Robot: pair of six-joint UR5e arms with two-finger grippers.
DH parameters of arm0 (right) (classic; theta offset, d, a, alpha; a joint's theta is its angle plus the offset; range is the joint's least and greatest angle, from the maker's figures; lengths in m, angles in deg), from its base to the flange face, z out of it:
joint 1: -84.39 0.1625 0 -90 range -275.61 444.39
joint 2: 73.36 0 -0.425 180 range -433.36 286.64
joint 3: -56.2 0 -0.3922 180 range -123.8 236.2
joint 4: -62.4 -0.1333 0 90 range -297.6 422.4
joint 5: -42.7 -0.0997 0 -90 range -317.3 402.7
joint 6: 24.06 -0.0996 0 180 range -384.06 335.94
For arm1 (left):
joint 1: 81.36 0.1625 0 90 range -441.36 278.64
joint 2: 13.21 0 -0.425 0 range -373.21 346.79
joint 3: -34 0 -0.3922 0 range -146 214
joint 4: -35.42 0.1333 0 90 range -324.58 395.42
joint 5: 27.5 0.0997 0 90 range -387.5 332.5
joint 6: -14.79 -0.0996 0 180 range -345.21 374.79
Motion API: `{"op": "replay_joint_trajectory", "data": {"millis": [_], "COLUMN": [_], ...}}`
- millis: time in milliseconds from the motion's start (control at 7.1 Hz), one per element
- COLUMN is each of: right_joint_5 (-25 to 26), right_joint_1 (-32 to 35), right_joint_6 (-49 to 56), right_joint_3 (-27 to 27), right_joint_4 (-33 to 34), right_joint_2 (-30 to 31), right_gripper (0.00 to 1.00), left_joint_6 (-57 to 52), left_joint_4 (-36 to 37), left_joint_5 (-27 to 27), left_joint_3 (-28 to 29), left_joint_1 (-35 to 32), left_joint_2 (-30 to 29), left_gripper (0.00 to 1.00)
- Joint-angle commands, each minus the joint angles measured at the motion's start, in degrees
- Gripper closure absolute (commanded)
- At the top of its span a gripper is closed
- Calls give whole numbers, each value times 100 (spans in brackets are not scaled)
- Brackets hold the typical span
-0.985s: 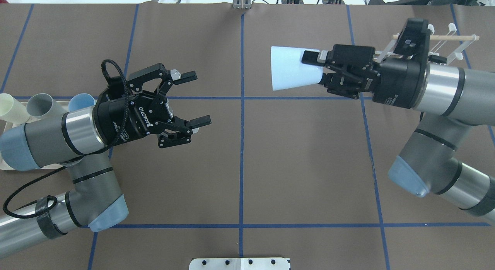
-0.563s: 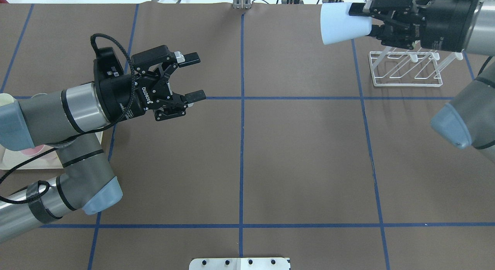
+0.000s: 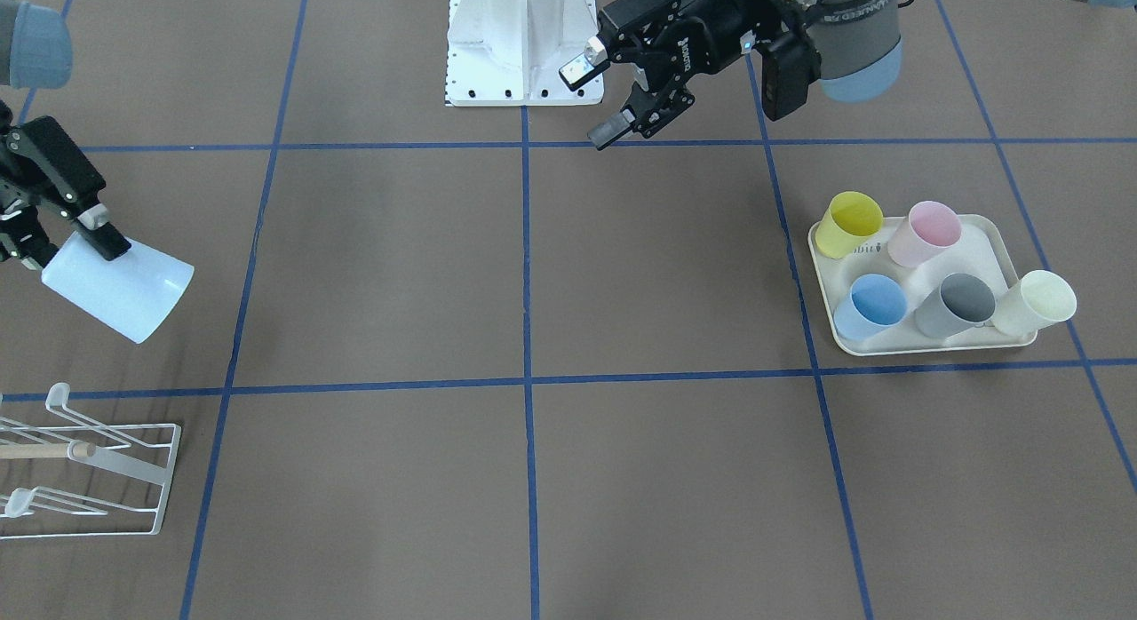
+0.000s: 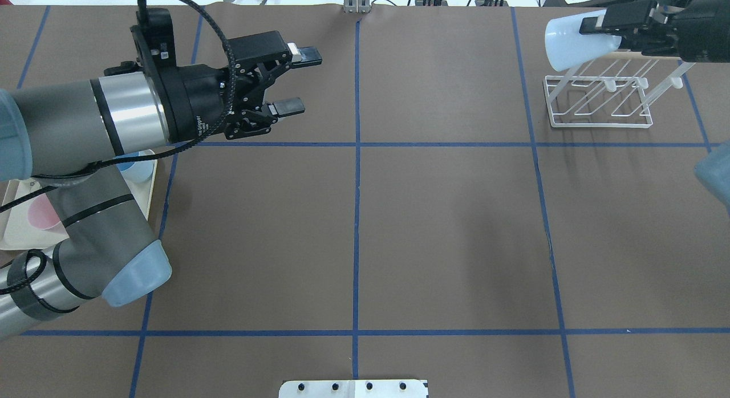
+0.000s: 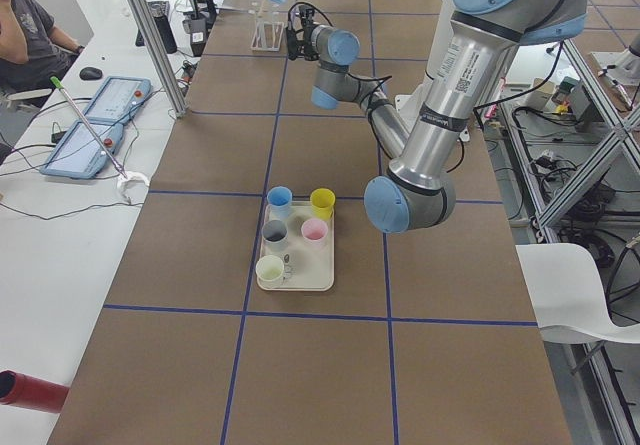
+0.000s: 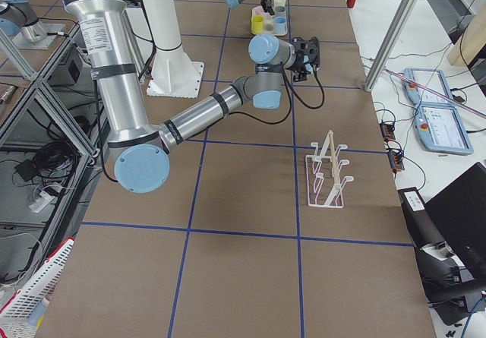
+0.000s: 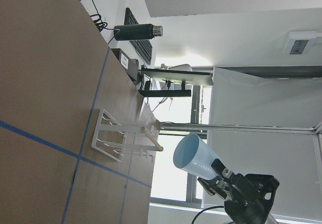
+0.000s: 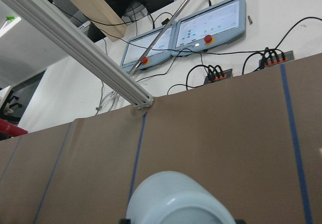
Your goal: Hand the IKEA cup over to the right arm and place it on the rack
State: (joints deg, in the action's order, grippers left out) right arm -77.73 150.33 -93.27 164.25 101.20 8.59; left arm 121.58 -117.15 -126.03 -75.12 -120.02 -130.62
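Cup [image 4: 573, 43], tilted, is clamped in right claw [image 4: 603, 36] near rack [image 4: 600, 125].

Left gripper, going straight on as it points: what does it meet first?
The left gripper has free air across the table, then probably the pale blue cup held by the right gripper near the rack; heights are unclear.

Overhead and front-facing views steeply down from opposite sides of the table [image 4: 456, 244], both on the rack [image 4: 599, 100].
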Motion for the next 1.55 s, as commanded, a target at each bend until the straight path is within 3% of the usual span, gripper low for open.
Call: {"op": "replay_joint_trajectory", "data": {"millis": [0, 141, 282, 563, 704, 985, 1408], "right_joint_5": [-15, -15, -50, -803, -754, -736, -754], "right_joint_1": [173, 243, 453, 1207, 1271, 1386, 1386], "right_joint_6": [1090, 1659, 2204, 3747, 4627, 5765, 5796], "right_joint_3": [40, 32, 93, 163, 111, -125, -486], "right_joint_4": [853, 1240, 1801, 3346, 3954, 4468, 4479], "right_joint_2": [373, 531, 567, 498, 497, 454, 357], "right_gripper": [85, 85, 85, 85, 85, 85, 85], "left_joint_6": [-1110, -1516, -1547, -1547, -1547, -1695, -3276], "left_joint_4": [1974, 2707, 2776, 2776, 2776, 3273, 4891], "left_joint_5": [1, 18, 36, 36, 27, 10, 27], "left_joint_3": [-747, -1030, -1024, -1015, -1024, -1041, -1357], "left_joint_1": [-98, -107, -107, -124, -124, -203, -579], "left_joint_2": [-62, -97, -89, -80, -71, -71, -63], "left_gripper": [0, 0, 0, 0, 0, 0, 0]}}
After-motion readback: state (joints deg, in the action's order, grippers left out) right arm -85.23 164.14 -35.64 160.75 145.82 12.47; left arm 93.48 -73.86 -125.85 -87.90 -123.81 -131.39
